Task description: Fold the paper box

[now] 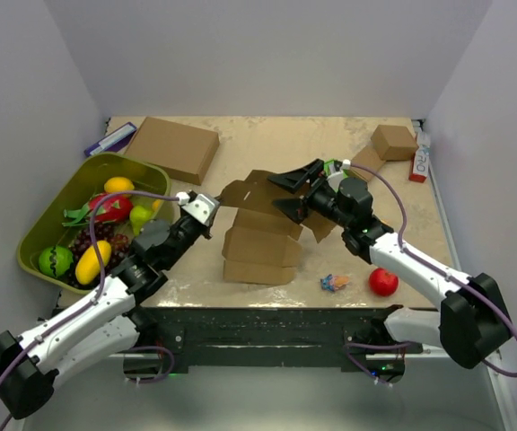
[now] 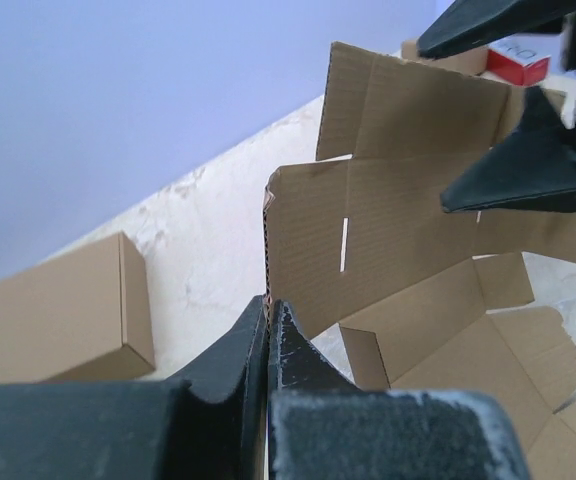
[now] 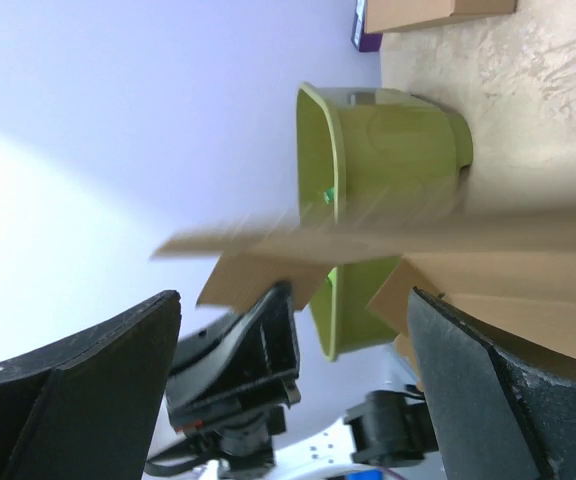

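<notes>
Pale lilac walls close in a beige, mottled counter (image 1: 348, 256), and the paper box (image 1: 260, 244) sits near its middle between the two arms. It is a brown die-cut sheet, partly folded, with its near panels bent up into low walls on the counter and its far flaps raised. The left fingers (image 2: 298, 362) are pressed together on the sheet's left edge and pinch the corrugated cardboard upright. A panel with a narrow slot stands just past their tips. The right fingers (image 1: 294, 176) are spread wide at the sheet's far right part, one over the rear flap and the other over the panel below it. From the right wrist a blurred flap runs across the gap between them, and whether either finger touches the cardboard cannot be told. A green basket (image 1: 56, 199) of fruit stands at the left edge of the counter, well apart from the sheet. A larger flat brown box (image 1: 173, 146) lies behind the basket, and a purple and white item (image 1: 110, 139) lies beside that box at the back wall. At the back right corner are a small brown box (image 1: 393, 141) and a red and white carton (image 1: 418, 163). Near the front right, a red ball (image 1: 383, 282) and a small colourful wrapper (image 1: 334, 283) lie close together.
</notes>
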